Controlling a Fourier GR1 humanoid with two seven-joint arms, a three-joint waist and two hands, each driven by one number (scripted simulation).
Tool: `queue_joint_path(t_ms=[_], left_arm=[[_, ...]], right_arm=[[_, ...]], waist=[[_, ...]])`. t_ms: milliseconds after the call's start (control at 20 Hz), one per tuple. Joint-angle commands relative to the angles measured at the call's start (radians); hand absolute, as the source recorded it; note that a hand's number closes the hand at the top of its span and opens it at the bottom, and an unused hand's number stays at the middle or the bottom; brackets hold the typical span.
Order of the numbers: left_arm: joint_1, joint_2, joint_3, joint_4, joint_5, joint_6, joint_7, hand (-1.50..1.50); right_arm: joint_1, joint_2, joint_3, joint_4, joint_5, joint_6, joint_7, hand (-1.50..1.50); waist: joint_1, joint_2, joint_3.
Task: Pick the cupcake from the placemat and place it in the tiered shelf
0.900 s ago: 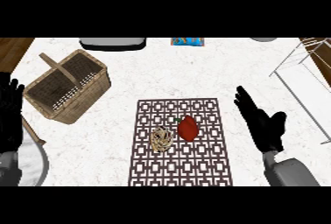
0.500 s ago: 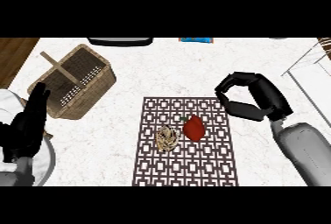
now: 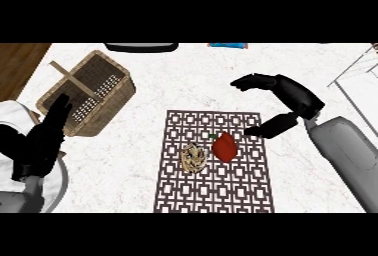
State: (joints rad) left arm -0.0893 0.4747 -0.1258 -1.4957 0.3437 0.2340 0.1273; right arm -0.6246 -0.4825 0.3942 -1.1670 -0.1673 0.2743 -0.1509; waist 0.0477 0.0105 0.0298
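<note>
On the brown lattice-patterned placemat (image 3: 214, 187) at the middle of the white marbled counter (image 3: 184, 80), a pale tan swirl-topped cupcake (image 3: 194, 158) is seen lying just beside a red pepper-like vegetable with a green stem (image 3: 224, 147), the two close but apart. Over the mat's upper right corner the black right hand (image 3: 284, 97) is held above the surface, fingers curved forward and thumb dropped toward the mat edge; nothing is gripped, and the cupcake is left untouched, well to the hand's lower left. At the left edge the black left hand (image 3: 40, 142) is shown with fingers straight and pointing up, nothing held. Just beside it a woven wicker basket with a wooden handle bar (image 3: 92, 100) is set at an angle. A white wire-framed structure (image 3: 358, 70) is partly caught at the far right edge.
</note>
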Motion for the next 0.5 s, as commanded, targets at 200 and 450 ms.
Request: queue_joint_path(t_ms=[200,450], left_arm=[[0.07,-0.082,-0.067,0.109,0.028,-0.033,0.075,0.0],[0.022,-0.074,-0.053,0.11,0.029,-0.026,0.143,0.0]], right_arm=[[-0.108,-0.057,0.059,0.049,-0.022,0.303,-0.038,-1.5],[-0.242,-0.036,0.106,-0.003,-0.002,0.36,0.113,-1.5]], waist=[[-0.029,0.004,-0.031],[-0.049,-0.005,-0.033]])
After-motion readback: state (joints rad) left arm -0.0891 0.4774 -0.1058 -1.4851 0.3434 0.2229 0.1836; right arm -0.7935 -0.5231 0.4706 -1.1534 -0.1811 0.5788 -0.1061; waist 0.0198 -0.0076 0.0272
